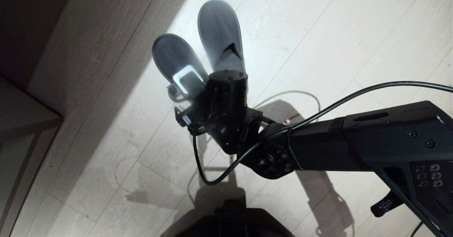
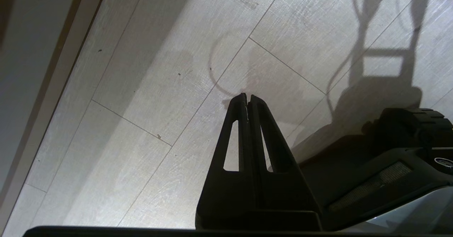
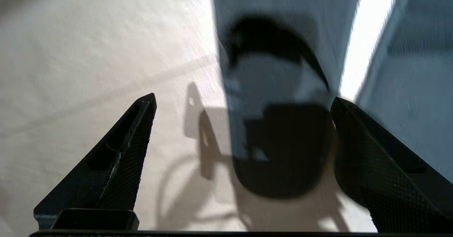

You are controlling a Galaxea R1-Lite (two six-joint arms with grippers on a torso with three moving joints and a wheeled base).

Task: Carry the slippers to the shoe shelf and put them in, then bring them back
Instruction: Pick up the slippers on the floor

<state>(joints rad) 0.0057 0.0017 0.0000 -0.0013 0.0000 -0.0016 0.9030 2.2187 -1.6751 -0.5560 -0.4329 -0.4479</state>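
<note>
Slippers (image 1: 198, 49) lie side by side on the floor (image 1: 336, 35), heels nearest and toes pointing away from the right gripper (image 3: 240, 123), whose wide-spread jaws straddle one heel; left gripper (image 2: 247, 100), closed, hangs well apart.

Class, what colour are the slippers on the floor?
Blue-grey slippers, plain, with no pattern; best seen in the head view.

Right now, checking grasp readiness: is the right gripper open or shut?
Open: the right gripper has its jaws spread wide, straddling one slipper's heel.
</note>
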